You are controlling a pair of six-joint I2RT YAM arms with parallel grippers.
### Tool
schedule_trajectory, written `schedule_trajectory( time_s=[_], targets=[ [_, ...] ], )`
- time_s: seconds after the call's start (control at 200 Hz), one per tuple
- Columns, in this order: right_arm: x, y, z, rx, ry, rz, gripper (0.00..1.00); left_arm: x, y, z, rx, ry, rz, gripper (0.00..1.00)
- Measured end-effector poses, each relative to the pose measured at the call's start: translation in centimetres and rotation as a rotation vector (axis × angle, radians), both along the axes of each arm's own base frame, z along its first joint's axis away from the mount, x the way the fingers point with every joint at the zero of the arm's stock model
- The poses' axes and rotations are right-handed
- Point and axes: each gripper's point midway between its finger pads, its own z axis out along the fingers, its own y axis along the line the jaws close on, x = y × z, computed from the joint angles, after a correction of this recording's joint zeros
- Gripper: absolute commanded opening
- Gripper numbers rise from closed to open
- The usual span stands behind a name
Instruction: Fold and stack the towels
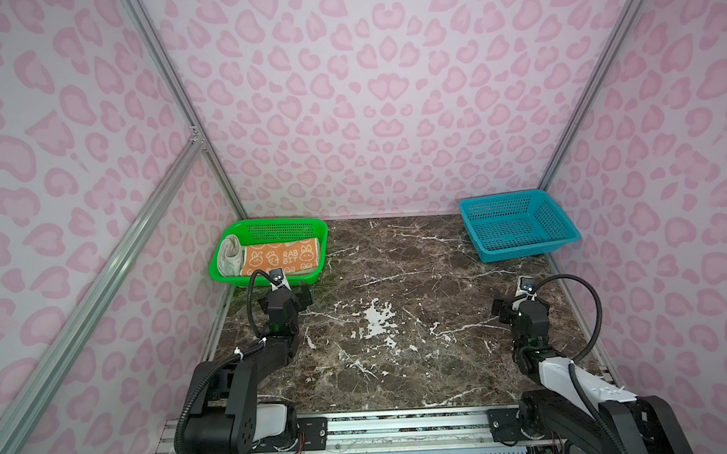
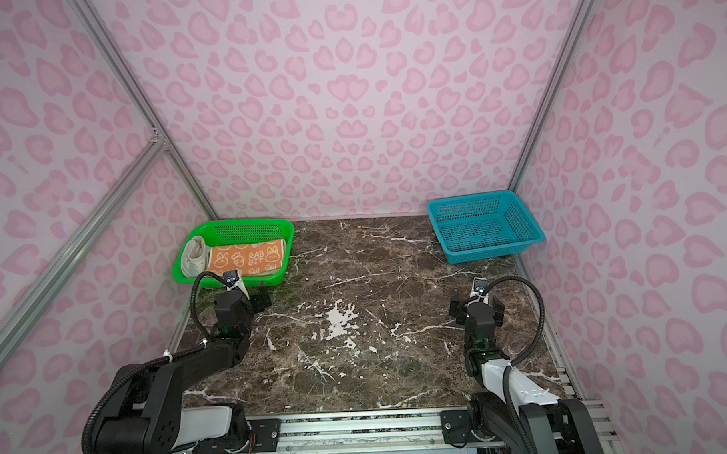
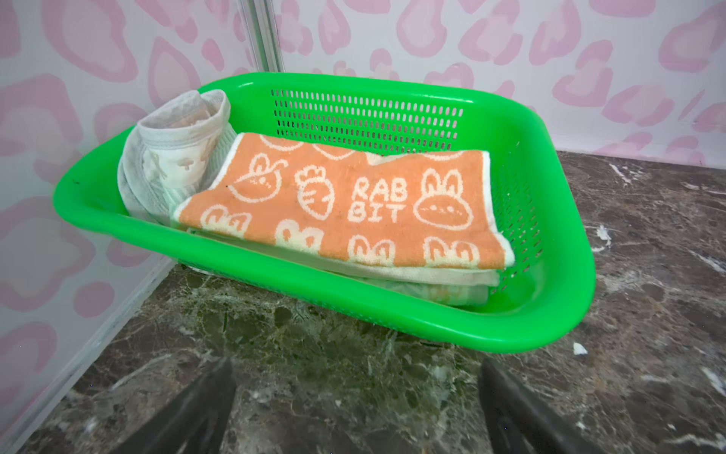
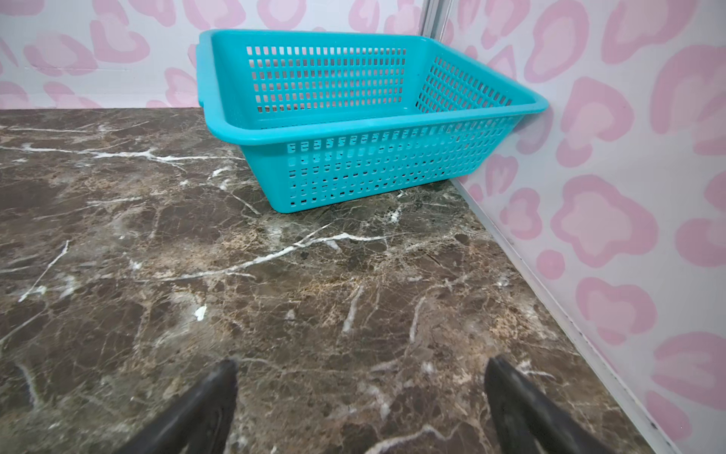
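though a white towel (image 3: 176,157) is seen bunched beside the folded orange towel (image 3: 345,200) in the green basket (image 3: 353,84), the fingers of the left gripper (image 3: 357,377) are held apart short of it, as are those of the right gripper (image 4: 361,369) before the blue basket (image 4: 353,127).

Bright, even light is cast from above. Soft shadows are thrown under the green basket (image 3: 353,295) and the blue basket (image 4: 373,169), and faint glare is seen on the green rim. The left gripper (image 3: 357,363) and right gripper (image 4: 362,361) are rendered fairly sharp in the top views. The patterned wall (image 1: 41,206) is stretched toward the edges in both top views.
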Motion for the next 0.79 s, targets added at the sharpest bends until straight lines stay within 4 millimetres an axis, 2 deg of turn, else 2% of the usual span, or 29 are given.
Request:
schedule_trajectory(
  time_s=[0.21, 0.355, 0.54, 0.58, 0.68, 0.795],
  targets=[
    [3.2, 0.6, 0.4, 0.019, -0.024, 0.041, 0.99, 0.4, 0.8, -1.0, -0.011, -0.018, -0.015, 0.97],
    [5.3, 1.0, 0.6, 0.018, -0.045, 0.064, 0.99, 0.9, -0.2, -2.0, -0.025, -0.006, -0.082, 0.97],
    [6.7, 1.4, -2.4, 0.011, 0.013, 0.092, 1.0, 1.2, -0.5, -1.5, -0.029, -0.029, -0.121, 0.97],
    [6.8, 1.4, -2.4, 0.014, 0.015, 0.096, 0.99, 1.2, -0.6, -1.4, -0.03, -0.034, -0.124, 0.97],
    [7.6, 1.1, -0.8, 0.015, -0.041, 0.09, 1.0, 1.3, -0.7, -1.3, -0.032, -0.037, -0.13, 0.97],
    [7.4, 1.3, -1.4, 0.018, -0.028, 0.097, 1.0, 1.3, -0.9, -1.3, -0.032, -0.04, -0.138, 0.97]
  ],
)
